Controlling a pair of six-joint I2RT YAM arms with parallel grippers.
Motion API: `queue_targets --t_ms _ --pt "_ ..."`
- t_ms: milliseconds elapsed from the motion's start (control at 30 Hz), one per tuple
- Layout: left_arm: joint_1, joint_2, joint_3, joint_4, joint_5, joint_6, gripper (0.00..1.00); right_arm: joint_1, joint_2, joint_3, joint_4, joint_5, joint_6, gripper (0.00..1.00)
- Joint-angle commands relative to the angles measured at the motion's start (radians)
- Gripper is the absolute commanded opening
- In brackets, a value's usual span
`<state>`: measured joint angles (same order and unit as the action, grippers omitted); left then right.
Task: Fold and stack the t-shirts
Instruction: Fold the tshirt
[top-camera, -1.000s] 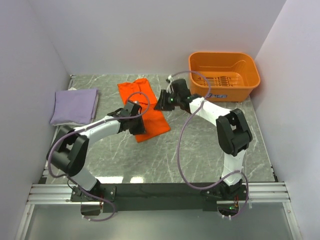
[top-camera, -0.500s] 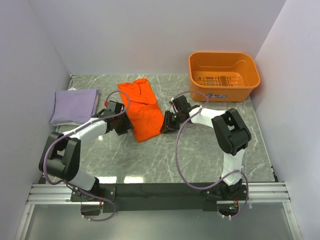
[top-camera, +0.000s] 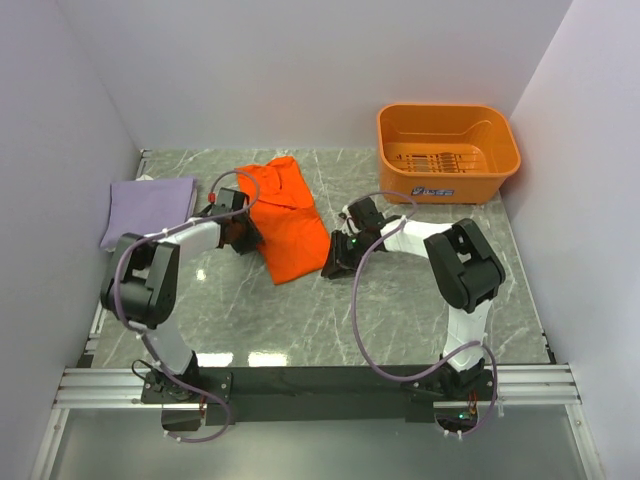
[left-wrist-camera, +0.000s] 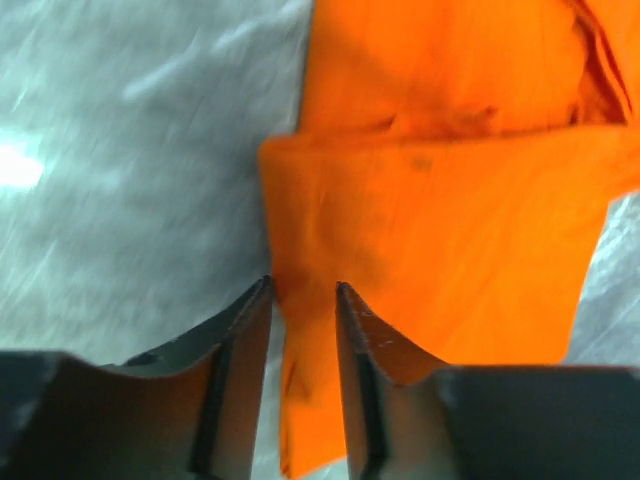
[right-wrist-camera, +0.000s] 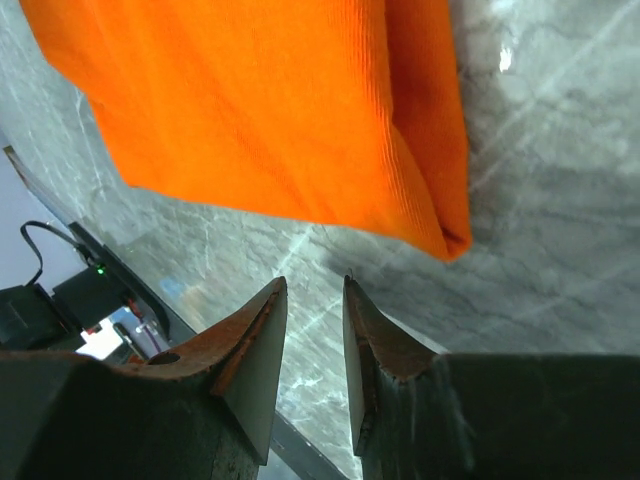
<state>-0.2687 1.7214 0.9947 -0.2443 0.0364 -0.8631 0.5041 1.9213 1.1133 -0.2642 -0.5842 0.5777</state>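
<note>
grey marbled table (top-camera: 300, 320), closed in by plain white walls (top-camera: 300, 70) along the far edge and both sides. in the far right corner, a rigid orange plastic basket (top-camera: 480, 183). against the left edge, a pale lavender cloth t-shirt (top-camera: 150, 210), folded flat. near the middle of the far edge, a bright orange cloth t-shirt (top-camera: 285, 215), folded into a long strip slanting toward the near edge. left hand (top-camera: 243, 235) at the strip's left edge, fingers (left-wrist-camera: 240, 340) narrowly apart, orange cloth showing through the gap. right hand (top-camera: 333, 268) low over bare table just beside the strip's near right corner, fingers slightly apart, clamped on nothing. lavender t-shirt well apart from both hands.
</note>
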Motion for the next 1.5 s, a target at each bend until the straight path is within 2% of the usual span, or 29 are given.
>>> queue_targets --t_ms 0,167,333,433,500,767,900,1167,1467 --pt "0.006 0.047 0.068 0.048 -0.013 0.001 0.35 0.002 -0.070 -0.013 -0.001 0.029 -0.024 0.36" --pt "0.010 0.089 0.119 0.056 -0.033 0.044 0.22 0.002 -0.077 -0.010 0.002 0.035 -0.033 0.36" --pt "0.010 0.055 0.117 0.094 -0.070 0.102 0.18 0.002 -0.090 -0.006 0.005 0.050 -0.042 0.37" --pt "0.011 0.064 0.110 0.112 -0.050 0.122 0.21 -0.001 -0.090 0.006 0.013 0.050 -0.045 0.36" --pt "0.010 0.076 0.113 0.091 -0.046 0.113 0.25 -0.001 -0.090 0.026 0.020 0.049 -0.047 0.36" --pt "0.010 -0.006 0.113 0.027 -0.107 0.107 0.56 -0.032 -0.042 0.143 0.152 0.034 0.001 0.37" --pt "-0.001 -0.089 0.099 -0.018 -0.125 0.099 0.58 -0.045 0.020 0.224 0.229 0.038 0.033 0.36" --pt "-0.058 -0.189 -0.013 -0.052 -0.061 0.072 0.52 -0.058 0.181 0.365 0.394 0.118 0.080 0.36" --pt "-0.083 -0.289 -0.154 -0.056 -0.024 0.018 0.53 -0.068 0.384 0.542 0.418 0.207 0.105 0.36"
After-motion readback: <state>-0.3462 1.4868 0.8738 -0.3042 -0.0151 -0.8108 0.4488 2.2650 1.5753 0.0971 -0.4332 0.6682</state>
